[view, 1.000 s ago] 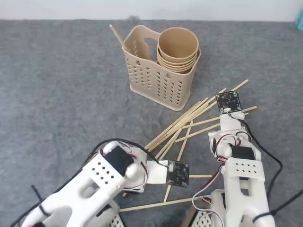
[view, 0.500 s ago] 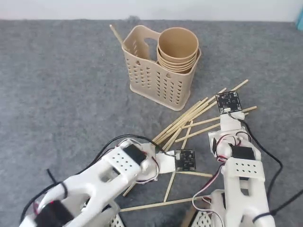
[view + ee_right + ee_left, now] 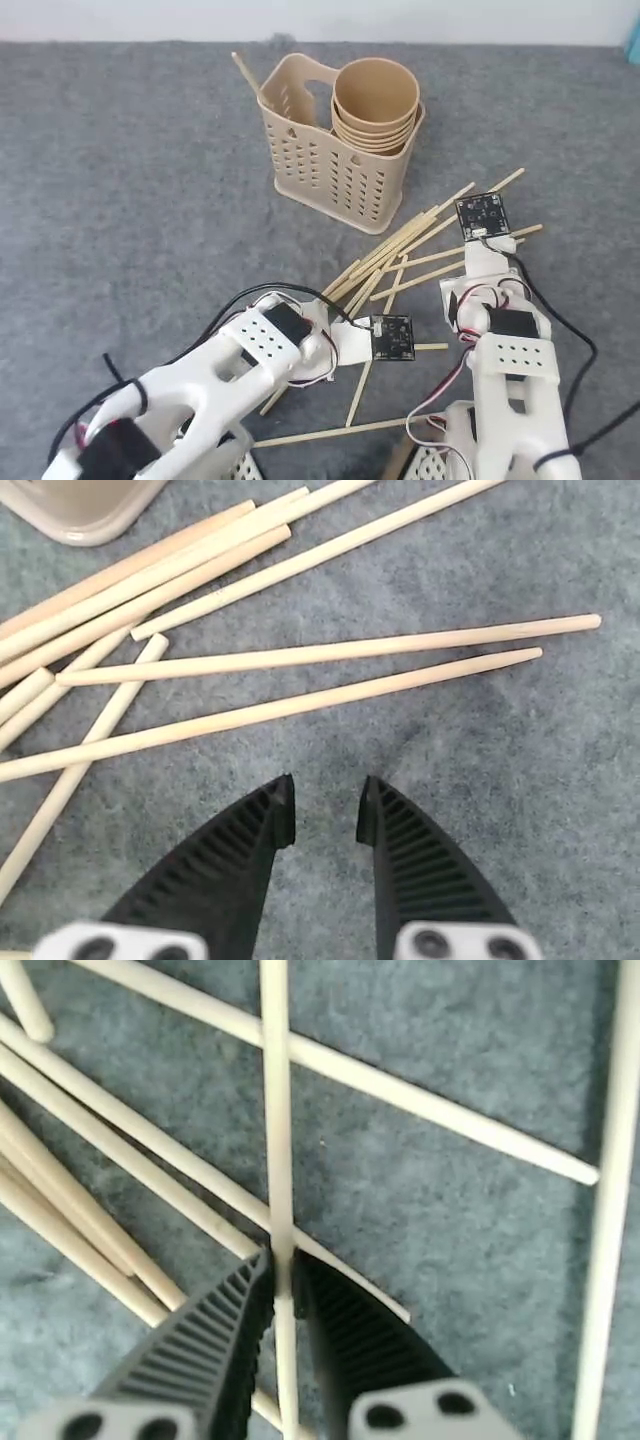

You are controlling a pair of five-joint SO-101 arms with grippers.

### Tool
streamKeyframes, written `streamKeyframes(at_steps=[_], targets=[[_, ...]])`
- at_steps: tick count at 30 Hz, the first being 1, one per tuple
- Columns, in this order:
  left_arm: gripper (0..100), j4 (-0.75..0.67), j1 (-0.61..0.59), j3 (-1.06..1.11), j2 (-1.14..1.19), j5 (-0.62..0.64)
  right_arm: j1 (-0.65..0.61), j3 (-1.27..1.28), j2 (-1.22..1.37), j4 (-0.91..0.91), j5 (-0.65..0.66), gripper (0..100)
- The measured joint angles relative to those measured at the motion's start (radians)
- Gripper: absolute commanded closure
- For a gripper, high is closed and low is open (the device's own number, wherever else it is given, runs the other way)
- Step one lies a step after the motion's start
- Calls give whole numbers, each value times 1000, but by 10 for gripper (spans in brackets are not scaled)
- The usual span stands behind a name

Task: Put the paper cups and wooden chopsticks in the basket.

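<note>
Light: bright, even and diffuse; shadows soft throughout.

High view: the basket throws a faint, soft-edged shade on the grey carpet right at its base, and its open compartment beside the paper cups is shaded inside. The loose chopsticks near the basket lay thin, pale shadows, and the white arm shells farther from the basket read bright. Left wrist view: the chopstick clamped in the left gripper carries a narrow soft shadow along one side, and the black ribbed jaws show a dull sheen. Right wrist view: the right gripper, jaws parted, shows the same sheen.
</note>
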Motion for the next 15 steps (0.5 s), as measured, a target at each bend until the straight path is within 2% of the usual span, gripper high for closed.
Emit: streamKeyframes(at_steps=[6,15], targets=[[987,26,-57,2,-89,86,0,0,0,0,0,876],[987,397,-80,-17,-459,0,0,0,0,0,0,876]])
